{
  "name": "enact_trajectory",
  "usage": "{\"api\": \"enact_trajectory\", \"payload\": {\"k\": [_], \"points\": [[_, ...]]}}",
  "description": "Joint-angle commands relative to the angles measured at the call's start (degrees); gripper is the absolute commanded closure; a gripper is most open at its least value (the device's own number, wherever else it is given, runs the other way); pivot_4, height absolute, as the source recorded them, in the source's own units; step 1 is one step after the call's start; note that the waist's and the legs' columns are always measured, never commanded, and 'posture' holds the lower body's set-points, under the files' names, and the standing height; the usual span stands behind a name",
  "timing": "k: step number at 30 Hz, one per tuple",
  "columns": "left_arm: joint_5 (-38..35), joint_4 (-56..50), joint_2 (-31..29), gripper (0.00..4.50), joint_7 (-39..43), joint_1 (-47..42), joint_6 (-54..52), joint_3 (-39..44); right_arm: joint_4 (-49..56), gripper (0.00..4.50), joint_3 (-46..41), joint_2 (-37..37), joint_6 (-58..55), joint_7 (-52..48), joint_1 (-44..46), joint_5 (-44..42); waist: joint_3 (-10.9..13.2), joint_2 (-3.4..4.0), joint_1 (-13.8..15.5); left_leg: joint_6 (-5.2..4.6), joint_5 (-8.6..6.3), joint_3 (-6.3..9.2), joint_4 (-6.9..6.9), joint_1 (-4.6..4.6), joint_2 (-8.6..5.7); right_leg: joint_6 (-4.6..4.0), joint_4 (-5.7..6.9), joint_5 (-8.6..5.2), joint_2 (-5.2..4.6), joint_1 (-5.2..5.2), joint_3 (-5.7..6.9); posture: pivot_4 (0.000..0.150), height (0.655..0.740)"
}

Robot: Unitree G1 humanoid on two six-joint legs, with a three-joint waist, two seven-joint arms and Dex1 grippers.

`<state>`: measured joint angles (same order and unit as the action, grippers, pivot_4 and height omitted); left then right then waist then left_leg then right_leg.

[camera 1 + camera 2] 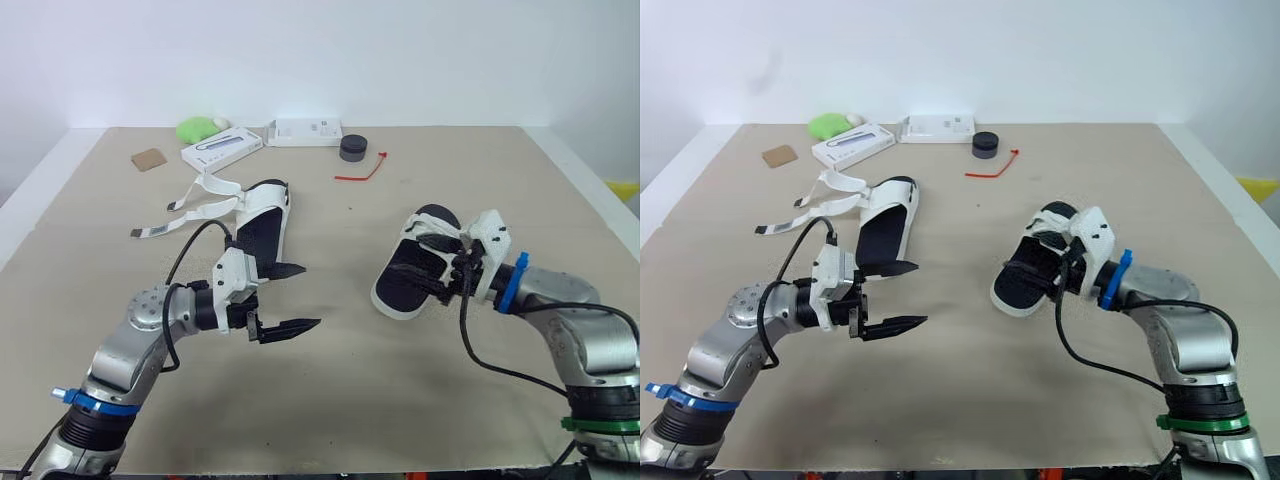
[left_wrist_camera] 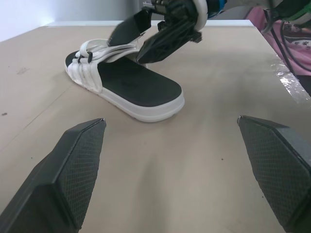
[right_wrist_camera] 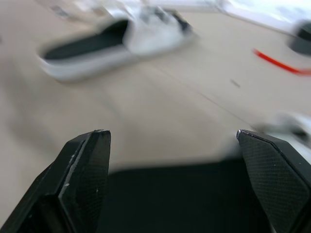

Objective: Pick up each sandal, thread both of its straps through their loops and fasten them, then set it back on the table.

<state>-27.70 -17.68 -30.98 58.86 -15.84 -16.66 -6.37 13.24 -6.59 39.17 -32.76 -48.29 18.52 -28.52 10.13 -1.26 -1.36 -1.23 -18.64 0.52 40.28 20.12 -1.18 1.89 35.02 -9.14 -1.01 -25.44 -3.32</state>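
One white sandal with a black footbed (image 1: 262, 225) lies at the left, its two loose straps (image 1: 195, 210) spread flat on the table. My left gripper (image 1: 305, 297) hovers open just in front of its heel, touching nothing. The second sandal (image 1: 410, 268) lies at the right; in the left wrist view its straps (image 2: 104, 51) cross over the toe end. My right gripper (image 1: 452, 272) is open directly over this sandal's right side, its fingers (image 3: 85, 170) either side of the black footbed (image 3: 175, 194). Whether they touch it I cannot tell.
Along the far edge sit two white boxes (image 1: 221, 148) (image 1: 307, 131), a green lump (image 1: 196, 128), a black round cap (image 1: 352, 148), a red tie (image 1: 362, 170) and a brown card (image 1: 148, 158). Bare tan tabletop (image 1: 340, 400) lies between and in front of the arms.
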Motion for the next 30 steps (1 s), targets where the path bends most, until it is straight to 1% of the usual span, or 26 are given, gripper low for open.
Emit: {"api": "enact_trajectory", "payload": {"k": [1,3,6,7,9,10,14,15,17,19,23,28,30], "points": [[-0.8,-2.6,-0.6,0.00,-0.6,0.0,-0.3,1.3,5.1,0.05,-0.7,-0.9,-3.0,0.9,-2.4,-3.4,0.0,-0.01,0.0,0.00,0.00,0.02,0.00,0.01,0.00,0.00,0.00,0.00,-0.01,0.00,0.02,0.150,0.7400],[-0.8,-2.7,-0.7,0.00,-0.7,0.0,-0.4,1.4,5.5,0.05,-2.0,-2.1,-4.3,2.9,-3.5,-4.3,0.0,-0.02,0.1,0.00,0.00,0.10,0.00,0.03,-0.01,-0.01,-0.01,-0.01,-0.01,0.01,0.08,0.150,0.7400],[-0.8,-2.8,-0.7,0.00,-0.7,-0.1,-0.6,1.2,5.6,0.05,-2.5,-2.4,-3.3,3.5,-5.6,-3.7,0.0,-0.02,0.1,0.01,0.00,0.09,0.01,0.03,-0.05,-0.02,0.00,0.00,-0.06,0.00,0.08,0.150,0.7400],[-0.8,-2.8,-0.7,0.00,-0.7,-0.1,-0.7,1.2,5.5,0.43,-2.5,-2.5,-2.6,3.5,-6.2,-3.5,0.0,-0.02,0.1,0.00,0.00,0.08,0.02,0.03,-0.05,-0.01,0.00,-0.01,-0.06,0.01,0.08,0.150,0.7400],[-0.8,-2.8,-0.7,0.00,-0.7,-0.3,-0.9,1.1,5.0,0.86,-3.2,-2.8,-1.7,3.9,-7.0,-3.6,0.0,-0.02,0.1,0.00,0.00,0.06,0.03,0.03,-0.06,0.03,0.00,-0.02,-0.06,0.01,0.08,0.150,0.7400],[-0.9,-2.7,-0.7,0.00,-0.6,-0.5,-1.0,1.2,4.6,1.45,-3.6,-3.0,-0.9,4.0,-7.3,-3.7,0.0,-0.02,0.1,0.00,0.00,0.06,0.03,0.02,-0.06,0.05,0.00,-0.04,-0.06,0.01,0.08,0.150,0.7400],[-0.9,-2.5,-0.7,0.00,-0.5,-0.9,-1.2,1.2,1.4,3.28,-4.6,-3.0,-0.5,5.7,-7.2,-2.5,0.0,-0.02,0.1,0.01,0.00,0.06,0.03,0.01,-0.04,0.05,0.01,-0.04,-0.02,0.01,0.08,0.150,0.7400],[-1.0,-2.5,-0.7,0.00,-0.5,-1.0,-1.3,1.2,0.2,3.86,-4.7,-3.0,-0.8,6.5,-6.8,-2.0,0.0,-0.02,0.1,0.01,0.01,0.06,0.03,0.00,-0.04,0.05,0.01,-0.04,-0.02,0.02,0.08,0.150,0.7400],[-1.0,-2.4,-0.7,0.00,-0.5,-1.0,-1.3,1.2,-2.5,4.42,-4.9,-2.9,-0.9,8.0,-5.7,-0.8,0.0,-0.02,0.1,0.01,0.01,0.05,0.03,0.00,-0.04,0.04,0.01,-0.03,-0.02,0.02,0.07,0.150,0.7400],[-1.0,-2.4,-0.8,0.00,-0.5,-1.1,-1.4,1.2,-5.2,4.42,-4.5,-2.8,-1.6,8.5,-4.5,-0.3,0.0,-0.02,0.1,0.01,0.01,0.01,0.04,0.00,-0.05,0.03,0.02,0.00,-0.04,0.02,0.05,0.150,0.7400],[-1.0,-2.5,-0.8,0.00,-0.5,-1.3,-1.7,1.2,-11.2,4.42,-3.0,-2.6,2.3,9.5,-1.7,4.2,0.0,-0.02,0.1,0.01,0.01,-0.03,0.04,0.01,-0.05,0.01,0.02,0.02,-0.03,0.02,0.01,0.150,0.7400],[-1.1,-2.5,-0.8,0.00,-0.5,-1.6,-1.9,1.3,-15.9,4.42,-3.3,-3.3,4.8,10.1,2.3,5.7,0.0,-0.02,0.0,0.01,0.01,-0.05,0.04,0.00,-0.06,0.03,0.02,0.04,-0.03,0.02,-0.03,0.150,0.7400],[-1.0,-2.6,-0.7,0.00,-0.5,-1.7,-2.0,1.2,-17.5,4.42,-3.2,-3.0,5.8,10.1,3.2,6.8,0.0,-0.02,0.0,0.01,0.01,-0.04,0.04,0.00,-0.06,-0.18,0.02,0.17,-0.03,0.02,-0.02,0.150,0.7400]]}}
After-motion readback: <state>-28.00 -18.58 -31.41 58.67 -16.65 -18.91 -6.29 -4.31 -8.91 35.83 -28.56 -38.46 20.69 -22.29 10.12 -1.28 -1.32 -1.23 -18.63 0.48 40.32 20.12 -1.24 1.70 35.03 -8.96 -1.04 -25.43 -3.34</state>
